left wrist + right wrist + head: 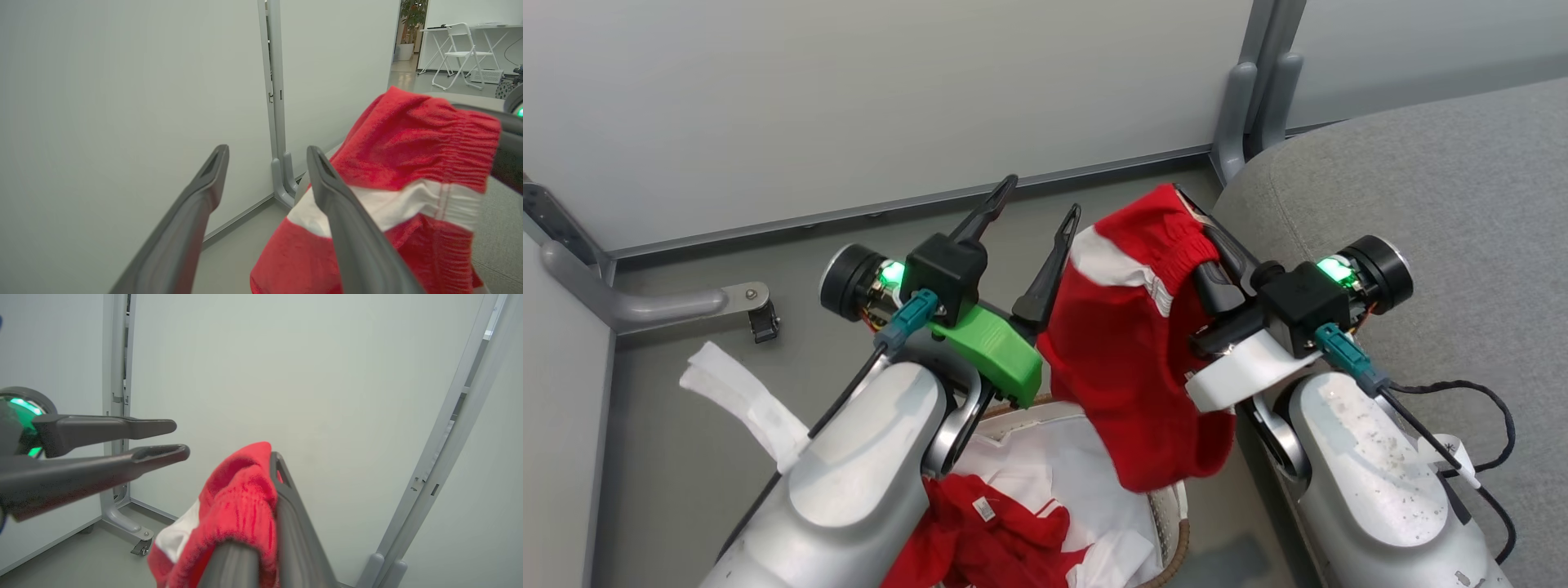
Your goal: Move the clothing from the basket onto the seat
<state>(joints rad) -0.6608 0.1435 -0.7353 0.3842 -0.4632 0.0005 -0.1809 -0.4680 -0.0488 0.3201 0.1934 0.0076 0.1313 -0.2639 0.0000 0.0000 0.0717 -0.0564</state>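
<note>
Left tool point(1041, 196) spread wide, nothing in it. Its inner finger stands just beside the white band of the garment point(1119, 343); touching or not, cannot tell. Risk there: if I swing right with that finger so near, the cloth could snag on it and drag out of the grip. Below my left forearm a second garment point(980, 531) lies in the basket point(1176, 531) on the white liner point(1086, 465), not yet picked. Middle: the held garment's hem hangs low, just above the basket rim. A carry without lift might catch the rim and tip the basket. Right tool point(1188, 204) clamped tight on the gathered waistband. That hold is on bunched elastic, so a quick move may let it slip to the floor short of the seat point(1421, 188). Position: the garment drapes over the right tool's fingers and hangs to its left and below it, in the air between both tools. The seat lies just right of the right tool, and the garment is not yet over it.
</note>
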